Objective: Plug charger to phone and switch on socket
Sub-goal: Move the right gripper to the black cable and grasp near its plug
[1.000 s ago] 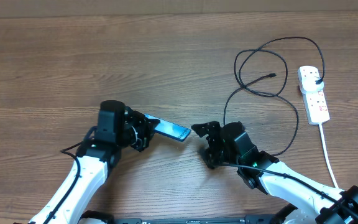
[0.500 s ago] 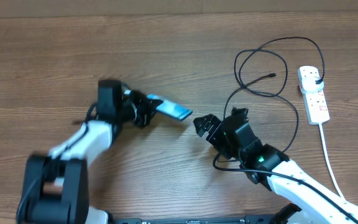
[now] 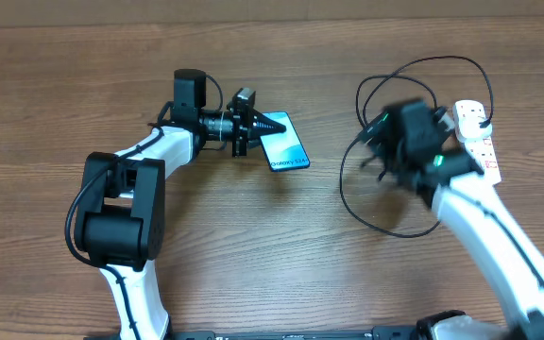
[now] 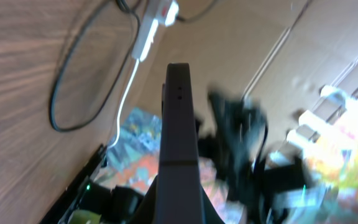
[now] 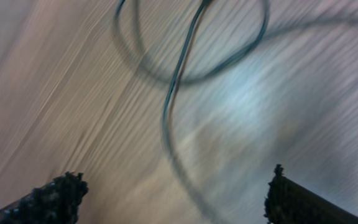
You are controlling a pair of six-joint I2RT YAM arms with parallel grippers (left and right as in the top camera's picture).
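Both arms have shifted since half a second ago: the left gripper (image 3: 268, 124) has swung farther from the front edge of the wooden table (image 3: 83, 76), and the phone (image 3: 286, 144) it carries, seen slanted and partly edge-on before, now shows us its whole cyan screen with dark lettering at the near end. Its jaws are clamped on the phone's upper end; in the left wrist view we see the handset edge-on, rising from between the fingers. The right gripper (image 3: 378, 146) has left the middle of the table, where it faced the phone, and now sits blurred over the loops of the charger (image 3: 447, 59), just beside the socket (image 3: 486, 161), well apart from the phone. From its wrist camera we see the two fingertips standing wide apart with nothing between them, so the jaws are open, and the black cable curls on the wood below. We cannot make out the cable's small plug tip, which lay in view inside the loops earlier. The charger's black plug sits in the socket's far end, as before.
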